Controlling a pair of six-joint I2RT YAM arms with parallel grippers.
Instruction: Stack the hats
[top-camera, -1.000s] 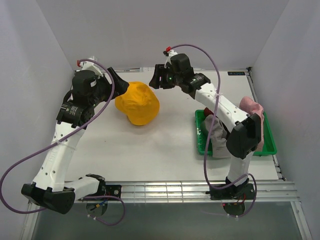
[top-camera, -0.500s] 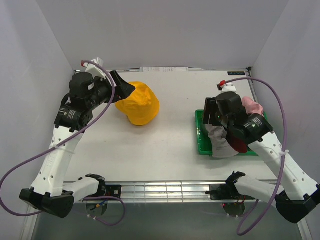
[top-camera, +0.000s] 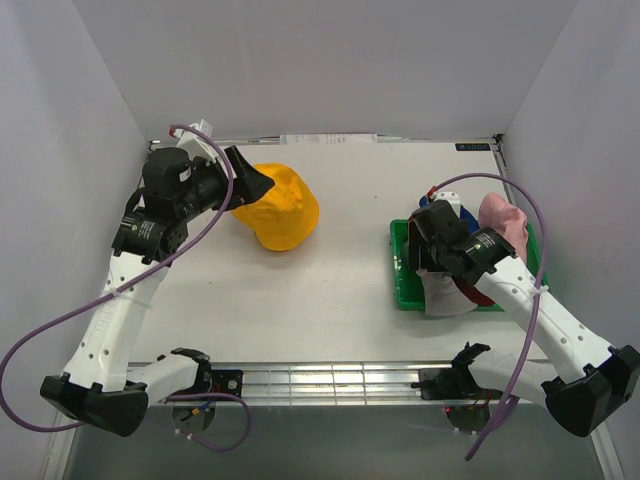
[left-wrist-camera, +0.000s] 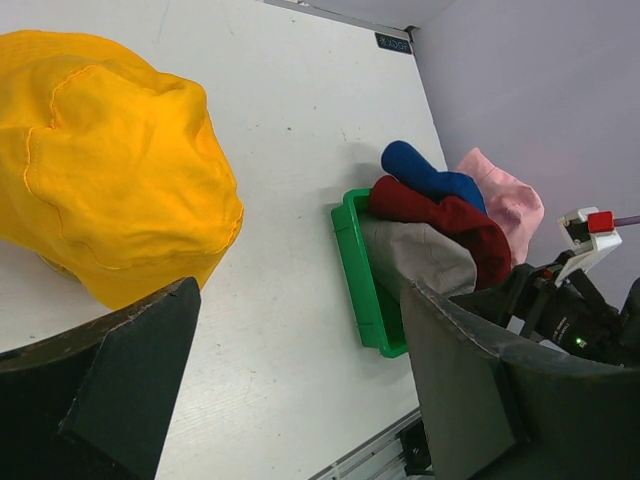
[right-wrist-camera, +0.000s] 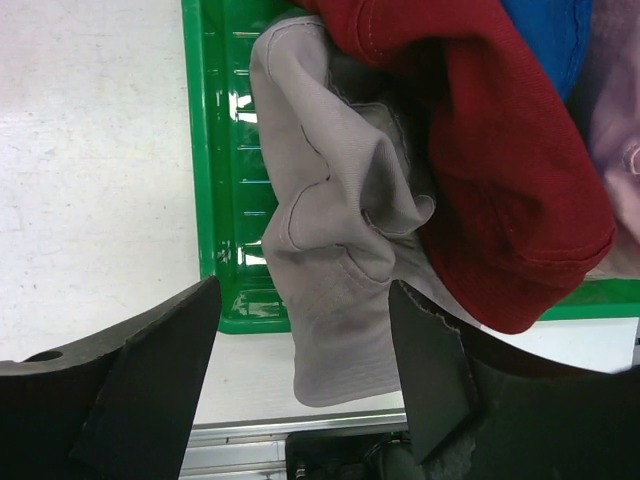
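A yellow hat (top-camera: 280, 210) (left-wrist-camera: 110, 170) sits on the white table left of centre. My left gripper (top-camera: 255, 185) (left-wrist-camera: 300, 300) hovers right beside it, open, with nothing between its fingers. The grey hat (top-camera: 440, 292) (right-wrist-camera: 330, 250), dark red hat (right-wrist-camera: 490, 170) (left-wrist-camera: 445, 215), blue hat (left-wrist-camera: 425, 172) (right-wrist-camera: 545, 30) and pink hat (top-camera: 500, 215) (left-wrist-camera: 510, 200) lie heaped in the green tray (top-camera: 398, 268) (right-wrist-camera: 210, 150). My right gripper (top-camera: 428, 258) (right-wrist-camera: 305, 290) hangs open just above the grey hat, whose brim droops over the tray's near rim.
White walls close in the table on the left, back and right. An aluminium rail (top-camera: 330, 380) runs along the near edge. Bare tabletop (top-camera: 340, 260) lies between the yellow hat and the tray. Purple cables loop off both arms.
My right arm has swung from beside the yellow hat back over the tray, and its jaws have widened. The left gripper stays by the yellow hat.
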